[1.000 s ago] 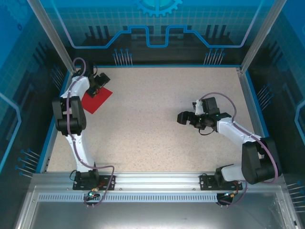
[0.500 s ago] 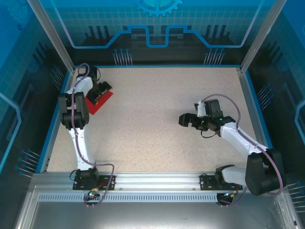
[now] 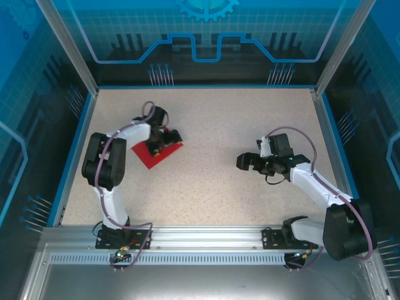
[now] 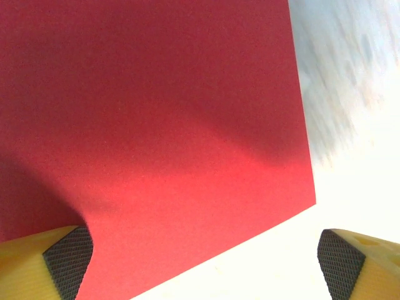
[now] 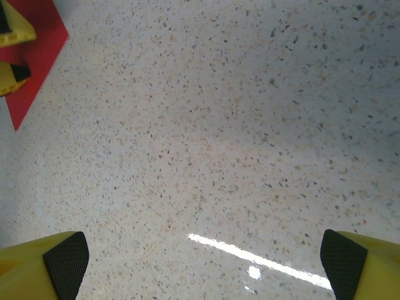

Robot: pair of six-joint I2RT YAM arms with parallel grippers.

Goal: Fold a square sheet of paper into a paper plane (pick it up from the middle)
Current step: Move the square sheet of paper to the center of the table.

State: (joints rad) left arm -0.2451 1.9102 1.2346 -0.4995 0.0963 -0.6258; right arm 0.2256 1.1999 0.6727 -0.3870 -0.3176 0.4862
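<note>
The square sheet of paper is bright red and lies flat on the speckled table, left of centre, turned like a diamond. My left gripper sits low over its upper right part, open. In the left wrist view the paper spreads under the left gripper; one fingertip is over the red sheet, the other over bare table past its edge. My right gripper hovers open at the right of centre, pointing left, nothing between its fingers. A corner of the paper appears far off in the right wrist view.
The tabletop is ringed by a blue raised rim, with upright posts at the back corners. Bare surface separates the two grippers. The arm bases stand on the metal rail at the near edge.
The left arm has swung from the far left edge toward the table's middle, and the red paper has slid along under its gripper. The right gripper has barely shifted.
</note>
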